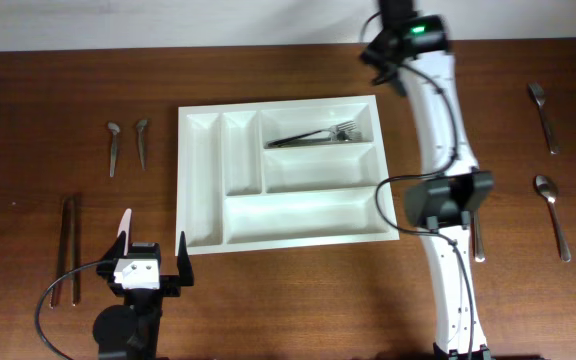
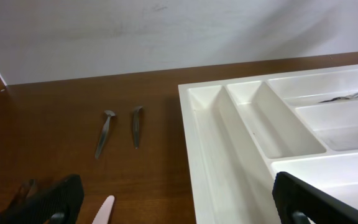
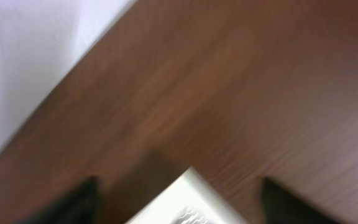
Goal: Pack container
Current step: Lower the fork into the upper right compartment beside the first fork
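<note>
smeared by motion blur in the right wrist view, with only a corner of the container (image 3: 194, 190) showing at the bottom edge. half hidden under the right arm (image 1: 446, 140): a utensil (image 1: 479, 242), type unclear.

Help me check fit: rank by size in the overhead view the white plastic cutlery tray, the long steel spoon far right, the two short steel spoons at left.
1. White plastic cutlery tray
2. Long steel spoon
3. Short steel spoons: alike, unranked.
</note>
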